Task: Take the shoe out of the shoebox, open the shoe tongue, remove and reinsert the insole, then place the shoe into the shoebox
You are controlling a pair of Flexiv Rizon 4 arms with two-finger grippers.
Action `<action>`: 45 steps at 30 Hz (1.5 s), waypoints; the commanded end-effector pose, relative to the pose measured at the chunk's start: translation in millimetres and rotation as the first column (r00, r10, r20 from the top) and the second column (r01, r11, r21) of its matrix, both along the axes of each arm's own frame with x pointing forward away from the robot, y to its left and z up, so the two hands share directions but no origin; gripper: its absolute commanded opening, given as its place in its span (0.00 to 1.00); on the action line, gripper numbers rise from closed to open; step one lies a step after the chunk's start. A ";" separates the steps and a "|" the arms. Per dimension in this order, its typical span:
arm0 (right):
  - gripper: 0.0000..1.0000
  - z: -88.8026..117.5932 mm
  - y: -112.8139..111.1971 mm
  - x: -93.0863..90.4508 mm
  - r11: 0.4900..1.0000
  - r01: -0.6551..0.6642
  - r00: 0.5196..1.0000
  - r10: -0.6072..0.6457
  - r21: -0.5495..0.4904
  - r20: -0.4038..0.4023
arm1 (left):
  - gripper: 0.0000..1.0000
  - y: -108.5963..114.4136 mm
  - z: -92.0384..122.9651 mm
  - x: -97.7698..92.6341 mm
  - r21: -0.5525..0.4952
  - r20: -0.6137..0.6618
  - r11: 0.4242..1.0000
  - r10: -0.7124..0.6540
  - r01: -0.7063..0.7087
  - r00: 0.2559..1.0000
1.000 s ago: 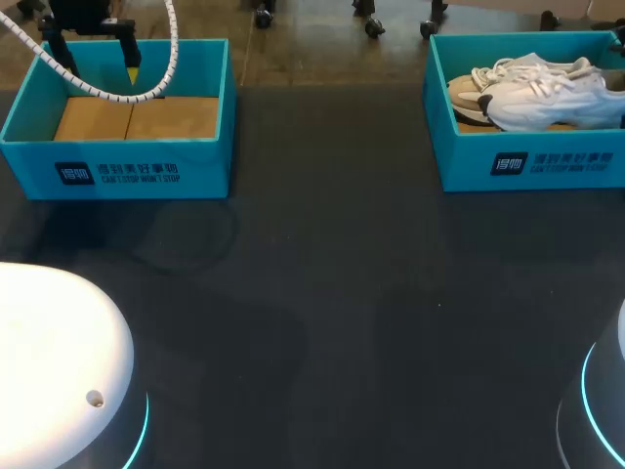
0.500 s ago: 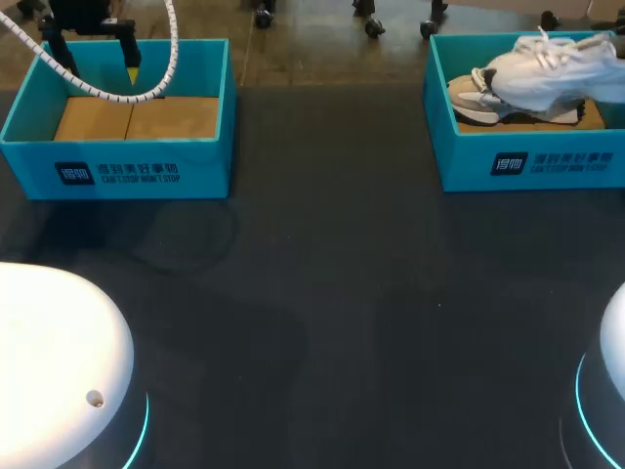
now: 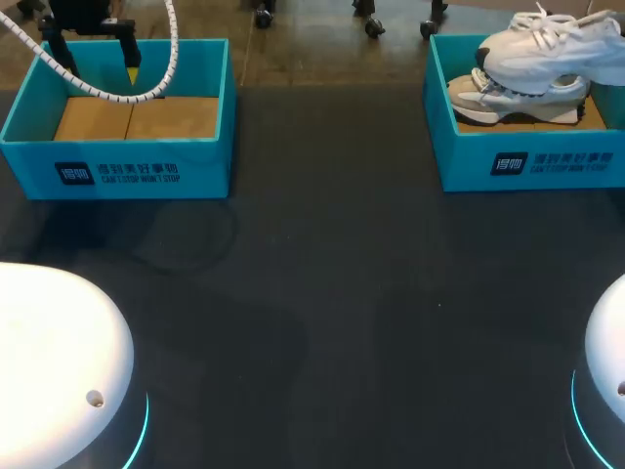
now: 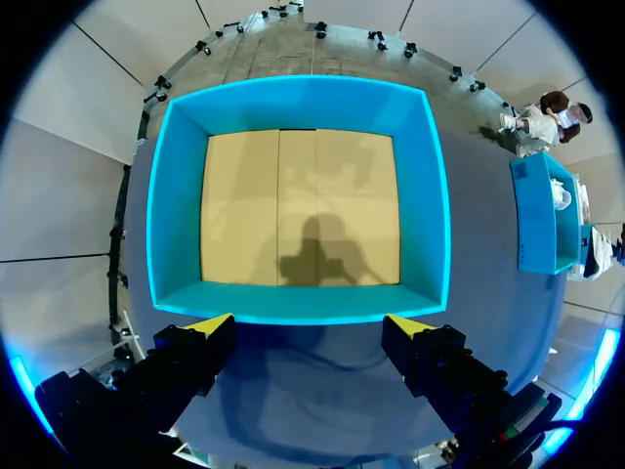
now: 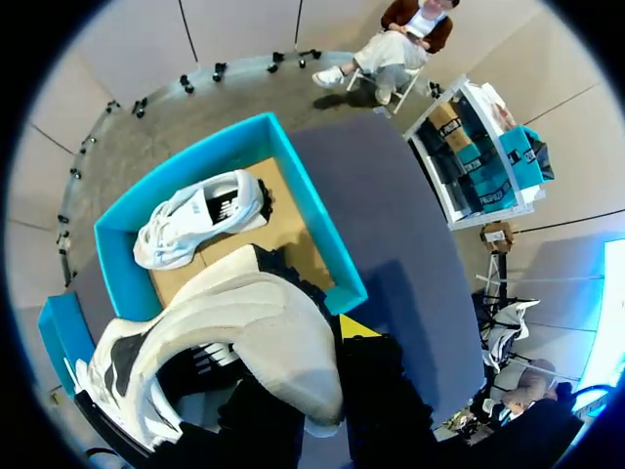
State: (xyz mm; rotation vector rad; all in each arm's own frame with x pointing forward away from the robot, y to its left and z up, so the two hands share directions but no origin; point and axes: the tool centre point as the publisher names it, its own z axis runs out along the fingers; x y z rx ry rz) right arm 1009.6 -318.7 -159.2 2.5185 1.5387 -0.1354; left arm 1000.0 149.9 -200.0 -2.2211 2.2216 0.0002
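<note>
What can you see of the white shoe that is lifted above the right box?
The lifted shoe is a white sneaker with white laces and a thick pale sole. It hangs nearly level above the right shoebox, over a second shoe lying inside, held by the right pincer.

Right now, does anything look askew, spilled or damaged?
Nothing stands out. The white mesh sneaker hangs slightly tilted above the right turquoise cardboard shoebox, held by the right gripper; the second white sneaker lies inside.
</note>
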 end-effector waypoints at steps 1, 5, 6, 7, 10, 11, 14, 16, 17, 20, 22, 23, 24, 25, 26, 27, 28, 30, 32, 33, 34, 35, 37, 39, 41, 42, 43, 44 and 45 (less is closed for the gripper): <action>0.00 4.2 2.2 -8.2 1.000 -0.005 0.999 0.006 -0.014 0.034 | 1.00 0.1 0.0 0.0 0.000 0.000 1.000 0.000 0.000 1.000; 0.00 4.2 2.2 -8.2 1.000 -0.005 0.999 0.006 -0.014 0.034 | 1.00 0.1 0.0 0.0 0.000 0.000 1.000 0.000 0.000 1.000; 0.00 4.2 2.2 -8.2 1.000 -0.005 0.999 0.006 -0.014 0.034 | 1.00 0.1 0.0 0.0 0.000 0.000 1.000 0.000 0.000 1.000; 0.00 4.2 2.2 -8.2 1.000 -0.005 0.999 0.006 -0.014 0.034 | 1.00 0.1 0.0 0.0 0.000 0.000 1.000 0.000 0.000 1.000; 0.00 3.4 10.6 -13.6 1.000 -0.006 1.000 0.007 -0.028 0.028 | 1.00 0.1 0.0 0.0 0.000 0.000 1.000 0.000 0.000 1.000; 0.00 2.2 19.1 -21.1 0.999 -0.013 1.000 0.014 -0.030 0.028 | 1.00 0.1 0.0 0.0 0.000 0.000 1.000 0.000 0.000 1.000; 0.00 1.3 36.7 -40.7 1.000 -0.010 0.999 0.011 -0.025 0.039 | 1.00 0.1 0.0 0.0 0.000 0.000 1.000 0.000 0.000 1.000; 0.00 0.1 50.0 -55.5 0.999 -0.002 0.999 0.003 -0.038 0.032 | 1.00 0.1 0.0 0.0 0.000 0.000 1.000 0.000 0.000 1.000; 0.00 -1.7 60.1 -63.8 0.999 -0.005 1.000 0.006 -0.037 0.027 | 1.00 0.1 0.0 0.0 0.000 0.000 1.000 0.000 0.000 1.000; 0.00 -5.4 82.9 -83.4 0.999 -0.006 0.999 0.008 -0.054 0.035 | 1.00 0.1 0.0 0.0 0.000 0.000 1.000 0.000 0.000 1.000; 0.00 -10.3 97.4 -94.1 0.995 0.008 0.999 -0.004 -0.096 0.038 | 1.00 0.1 0.0 0.0 0.000 0.000 1.000 0.000 0.000 1.000; 0.00 -15.1 108.3 -102.8 0.996 0.003 0.999 0.000 -0.090 0.033 | 1.00 0.1 0.0 0.0 0.000 0.000 1.000 0.000 0.000 1.000; 0.00 -16.9 112.0 -107.0 0.998 0.000 1.000 0.001 -0.063 0.024 | 1.00 0.1 0.0 0.0 0.000 0.000 1.000 0.000 0.000 1.000; 0.00 -20.7 117.7 -113.7 0.999 0.001 1.000 -0.001 -0.034 0.010 | 1.00 0.1 0.0 0.0 0.000 0.000 1.000 0.000 0.000 1.000; 0.00 -20.7 117.7 -113.7 0.999 0.001 1.000 -0.001 -0.034 0.010 | 1.00 0.1 0.0 0.0 0.000 0.000 1.000 0.000 0.000 1.000; 0.00 -20.7 117.7 -113.7 0.999 0.001 1.000 -0.001 -0.034 0.010 | 1.00 0.1 0.0 0.0 0.000 0.000 1.000 0.000 0.000 1.000; 0.00 -20.7 117.7 -113.7 0.999 0.001 1.000 -0.001 -0.034 0.010 | 1.00 0.1 0.0 0.0 0.000 0.000 1.000 0.000 0.000 1.000; 0.00 -20.7 117.7 -113.7 0.999 0.001 1.000 -0.001 -0.034 0.010 | 1.00 0.1 0.0 0.0 0.000 0.000 1.000 0.000 0.000 1.000; 0.00 -20.7 117.7 -113.7 0.999 0.001 1.000 -0.001 -0.034 0.010 | 1.00 0.1 0.0 0.0 0.000 0.000 1.000 0.000 0.000 1.000; 0.00 -20.7 117.7 -113.7 0.999 0.001 1.000 -0.001 -0.034 0.010 | 1.00 0.1 0.0 0.0 0.000 0.000 1.000 0.000 0.000 1.000; 0.00 -20.7 117.7 -113.7 0.999 0.001 1.000 -0.001 -0.034 0.010 | 1.00 0.1 0.0 0.0 0.000 0.000 1.000 0.000 0.000 1.000; 0.00 -20.7 117.7 -113.7 0.999 0.001 1.000 -0.001 -0.034 0.010 | 1.00 0.1 0.0 0.0 0.000 0.000 1.000 0.000 0.000 1.000; 0.00 -20.7 117.7 -113.7 0.999 0.001 1.000 -0.001 -0.034 0.010 | 1.00 0.1 0.0 0.0 0.000 0.000 1.000 0.000 0.000 1.000; 0.00 -20.7 117.7 -113.7 0.999 0.001 1.000 -0.001 -0.034 0.010 | 1.00 0.1 0.0 0.0 0.000 0.000 1.000 0.000 0.000 1.000; 0.00 -20.7 117.7 -113.7 0.999 0.001 1.000 -0.001 -0.034 0.010 | 1.00 0.1 0.0 0.0 0.000 0.000 1.000 0.000 0.000 1.000; 0.00 -20.7 117.7 -113.7 0.999 0.001 1.000 -0.001 -0.034 0.010 | 1.00 0.1 0.0 0.0 0.000 0.000 1.000 0.000 0.000 1.000; 0.00 -20.7 117.7 -113.7 0.999 0.001 1.000 -0.001 -0.034 0.010 | 1.00 0.1 0.0 0.0 0.000 0.000 1.000 0.000 0.000 1.000; 0.00 -20.7 117.7 -113.7 0.999 0.001 1.000 -0.001 -0.034 0.010 | 1.00 0.1 0.0 0.0 0.000 0.000 1.000 0.000 0.000 1.000; 0.00 -20.7 117.7 -113.7 0.999 0.001 1.000 -0.001 -0.034 0.010 | 1.00 0.1 0.0 0.0 0.000 0.000 1.000 0.000 0.000 1.000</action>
